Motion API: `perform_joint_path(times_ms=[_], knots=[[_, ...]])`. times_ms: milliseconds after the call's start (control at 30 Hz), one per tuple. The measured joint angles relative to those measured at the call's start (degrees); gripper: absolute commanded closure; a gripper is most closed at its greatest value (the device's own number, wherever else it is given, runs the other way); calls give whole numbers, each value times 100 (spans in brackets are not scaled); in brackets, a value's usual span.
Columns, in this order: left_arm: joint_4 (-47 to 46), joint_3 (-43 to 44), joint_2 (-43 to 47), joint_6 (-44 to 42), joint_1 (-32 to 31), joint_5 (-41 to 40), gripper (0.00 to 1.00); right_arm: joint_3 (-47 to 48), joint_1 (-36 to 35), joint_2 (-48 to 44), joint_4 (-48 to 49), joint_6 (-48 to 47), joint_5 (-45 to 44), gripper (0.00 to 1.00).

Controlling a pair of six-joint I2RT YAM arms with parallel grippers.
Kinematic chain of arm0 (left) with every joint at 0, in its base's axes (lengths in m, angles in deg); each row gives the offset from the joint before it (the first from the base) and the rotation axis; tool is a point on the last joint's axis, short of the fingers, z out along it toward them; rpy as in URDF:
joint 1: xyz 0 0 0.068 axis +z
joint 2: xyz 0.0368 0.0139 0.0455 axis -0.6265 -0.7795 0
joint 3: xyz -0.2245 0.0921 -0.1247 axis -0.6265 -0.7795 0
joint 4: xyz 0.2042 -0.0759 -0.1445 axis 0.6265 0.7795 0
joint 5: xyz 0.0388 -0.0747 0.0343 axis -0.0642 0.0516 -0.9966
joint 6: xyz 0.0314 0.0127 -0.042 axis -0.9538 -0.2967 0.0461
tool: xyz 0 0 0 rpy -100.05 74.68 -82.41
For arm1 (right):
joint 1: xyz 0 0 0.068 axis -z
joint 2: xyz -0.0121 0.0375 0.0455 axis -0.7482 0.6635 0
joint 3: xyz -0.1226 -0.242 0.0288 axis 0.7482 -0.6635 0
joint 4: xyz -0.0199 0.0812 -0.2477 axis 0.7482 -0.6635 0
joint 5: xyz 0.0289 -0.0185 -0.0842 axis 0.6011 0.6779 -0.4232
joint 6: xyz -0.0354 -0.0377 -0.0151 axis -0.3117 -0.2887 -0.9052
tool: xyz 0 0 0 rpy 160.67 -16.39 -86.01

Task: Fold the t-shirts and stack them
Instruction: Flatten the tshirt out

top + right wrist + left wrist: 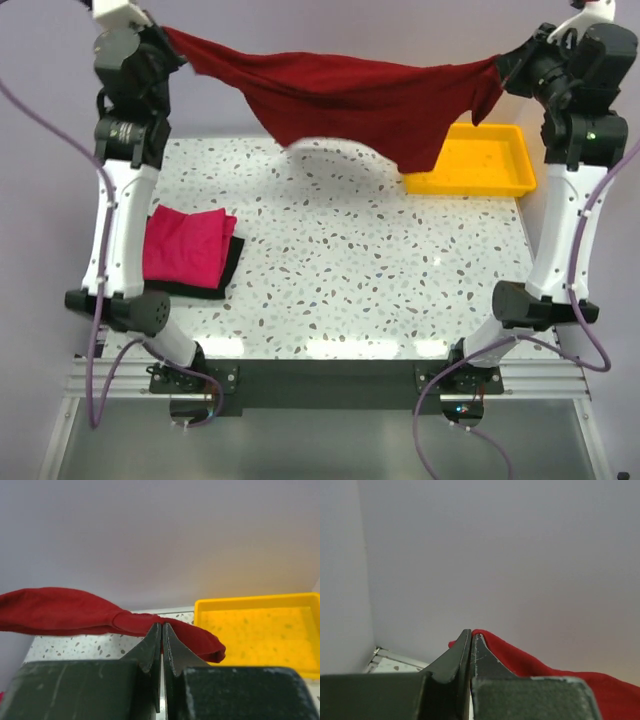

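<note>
A dark crimson t-shirt (340, 100) hangs stretched in the air between both arms, high above the speckled table (340, 280). My left gripper (170, 40) is shut on its left end; in the left wrist view (471, 634) the jaws pinch red cloth (530, 662). My right gripper (508, 65) is shut on its right end, and in the right wrist view (162, 626) it pinches the cloth (65, 611). A folded magenta-pink t-shirt (183, 245) lies on a folded dark one (230, 268) at the table's left.
A yellow plastic tray (500, 185) stands at the back right of the table and also shows in the right wrist view (260, 630). A grey wall rises behind the table.
</note>
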State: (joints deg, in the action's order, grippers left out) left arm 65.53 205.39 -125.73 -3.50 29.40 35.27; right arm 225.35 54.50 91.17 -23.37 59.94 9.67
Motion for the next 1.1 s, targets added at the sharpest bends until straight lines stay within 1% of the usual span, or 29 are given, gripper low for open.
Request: perform_joint_path(times_ms=[133, 200, 267, 333, 367, 400, 467, 500, 567, 600, 633, 667, 700, 733, 767, 800, 833, 867, 900, 1000, 1100], knots=[[-122, -1403, 1394, 20, 155, -52, 100, -411, 52, -734, -101, -79, -59, 100], [-286, -2256, 2144, 39, 153, -98, 100, -870, 74, -1185, -197, -151, -116, 100], [-378, -3180, 2791, 70, 153, -216, 100, -1729, 76, -1714, -289, -195, -225, 100], [-319, -3853, 3182, 160, 168, -358, 100, -2953, 76, -2321, -417, -205, -339, 100], [-319, -4199, 3285, 212, 181, -409, 100, -3521, 76, -2562, -533, -199, -378, 100], [-341, -4570, 3348, 282, 186, -442, 100, -4118, 74, -2780, -450, -192, -413, 100], [-332, -5281, 3353, 389, 188, -446, 100, -5501, 79, -3195, -551, -153, -564, 100], [-260, -5624, 3274, 461, 188, -428, 100, -6135, 76, -3346, -603, -133, -664, 100], [-164, -6260, 2907, 590, 188, -306, 100, -7051, 76, -3488, -807, -114, -826, 100], [-116, -6387, 2796, 621, 188, -267, 100, -7444, 76, -3526, -857, -107, -868, 100], [-24, -6544, 2599, 695, 186, -199, 91, -7744, 76, -3519, -914, -101, -914, 100], [74, -6627, 2413, 772, 188, -142, 78, -7971, 76, -3467, -929, -94, -944, 85], [122, -6664, 2253, 841, 188, -72, 41, -8107, 76, -3414, -931, -72, -955, 82], [144, -6664, 2142, 876, 188, -2, 24, -8227, 79, -3300, -914, -70, -968, 75], [125, -6664, 2048, 944, 188, 92, 13, -8317, 76, -3169, -866, -52, -988, 65], [105, -6664, 1991, 1008, 184, 170, 3, -8373, 76, -3029, -826, -15, -1005, 49], [83, -6664, 1965, 1054, 168, 240, 0, -8387, 79, -2874, -817, 35, -1019, 25], [44, -6664, 1961, 1104, 122, 286, 0, -8387, 79, -2734, -769, 85, -1049, 15], [2, -6662, 1961, 1143, 63, 310, 0, -8387, 76, -2656, -713, 50, -1071, 2], [-149, -6638, 1961, 1137, -474, 271, 0, -8365, 44, -2597, -468, 111, -1034, 1], [-245, -6614, 1961, 1147, -1226, 323, 0, -8234, -315, -2549, -153, 140, -1045, 1]])
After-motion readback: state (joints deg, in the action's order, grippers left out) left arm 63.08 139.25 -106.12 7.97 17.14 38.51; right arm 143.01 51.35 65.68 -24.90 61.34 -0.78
